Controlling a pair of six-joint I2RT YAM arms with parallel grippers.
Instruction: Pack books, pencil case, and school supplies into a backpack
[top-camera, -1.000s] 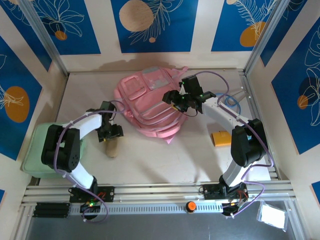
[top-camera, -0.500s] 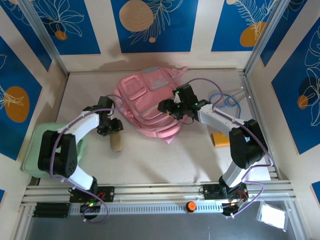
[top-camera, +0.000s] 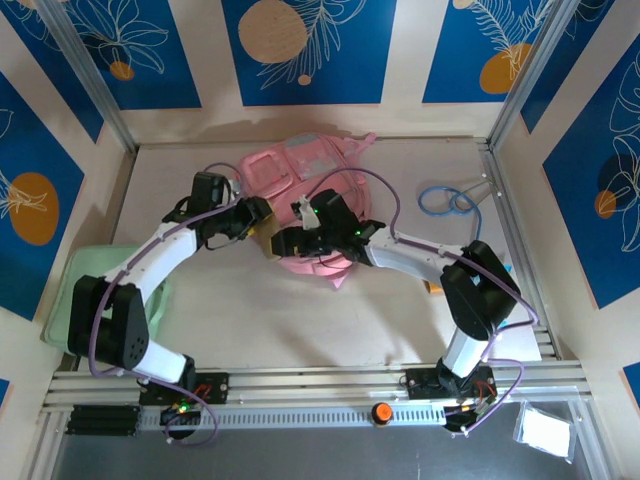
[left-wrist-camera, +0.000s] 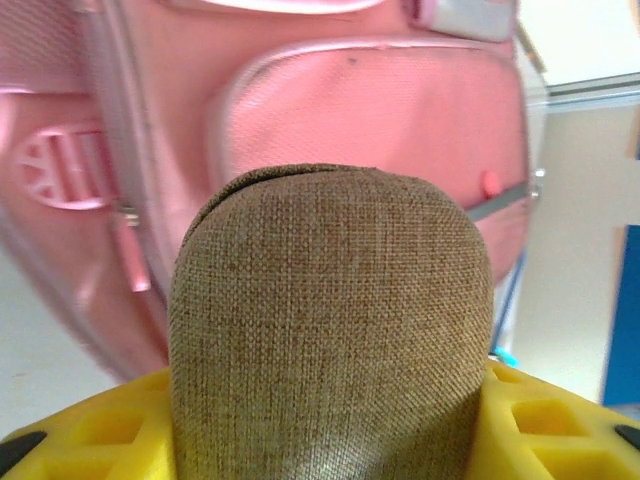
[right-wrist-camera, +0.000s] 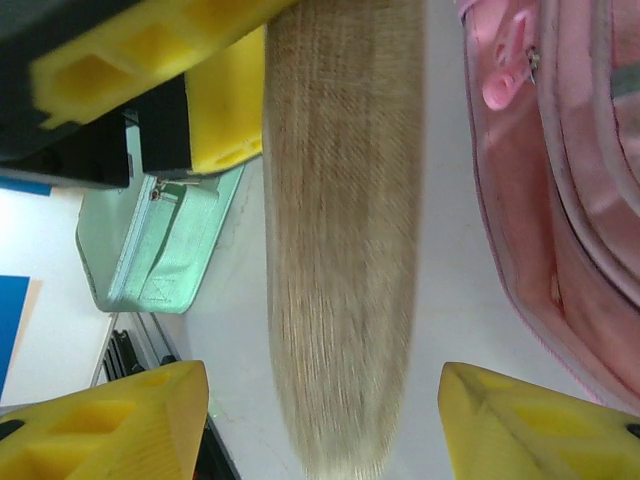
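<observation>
Pale table (top-camera: 300, 320), blue-patterned walls. Left claw (left-wrist-camera: 330, 440) is clamped on one end of the tan pencil case (left-wrist-camera: 330, 300), holding it out toward the pink backpack (top-camera: 300, 165) just ahead, presumably to slip it inside. Right claw (right-wrist-camera: 335, 400) stands apart, one finger on either side of the case's free end and touching neither side, likely ready to steady or take it, with the backpack just beside.
</observation>
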